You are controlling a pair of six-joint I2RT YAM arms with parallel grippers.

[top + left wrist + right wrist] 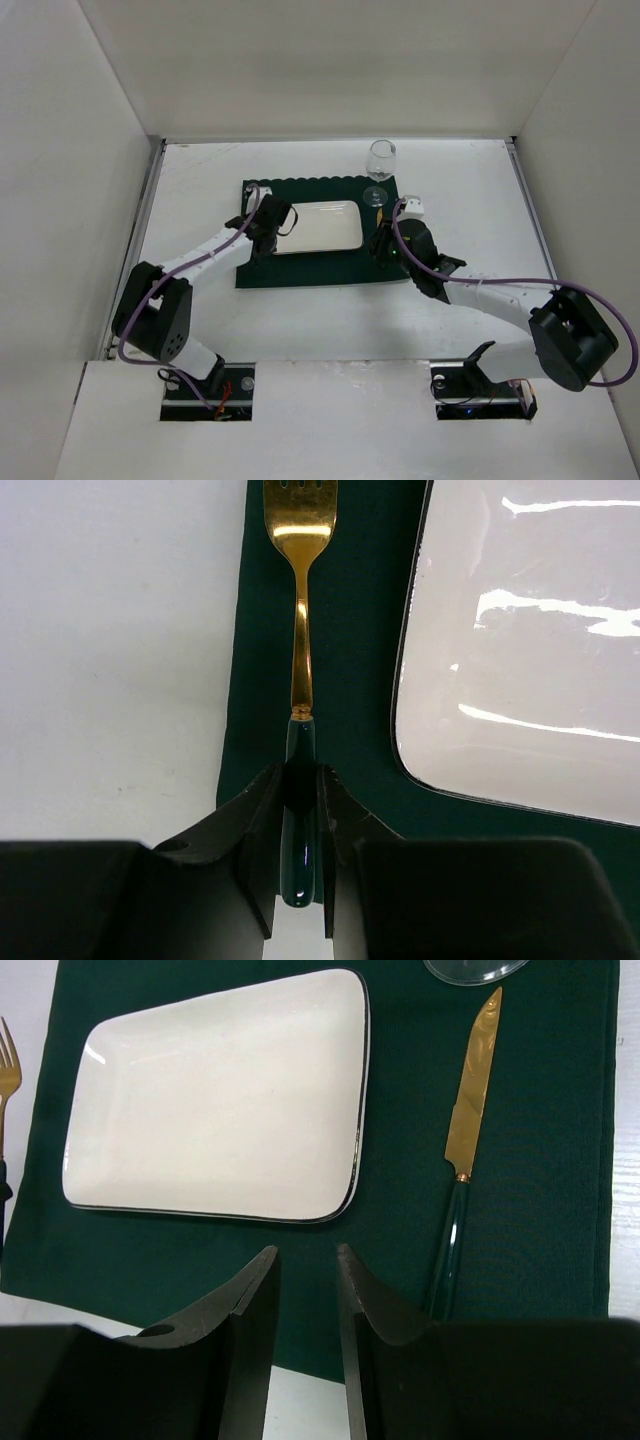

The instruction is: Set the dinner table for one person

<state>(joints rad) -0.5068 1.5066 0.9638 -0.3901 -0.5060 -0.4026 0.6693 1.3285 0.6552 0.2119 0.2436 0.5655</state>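
Nearest us, the left arm's [205, 252] jaws are clamped on the dark green handle of the gold fork [300, 630]. The fork runs along the green placemat's [400, 1160] left strip, beside the white plate [220, 1100]. The right arm's [480, 292] jaws stand apart with nothing between them, above the placemat's near edge. The gold knife [470, 1110] lies right of the plate. Farther off, a wine glass [381, 160] stands upright at the placemat's far right corner. The white counter [330, 320] spreads beneath everything.
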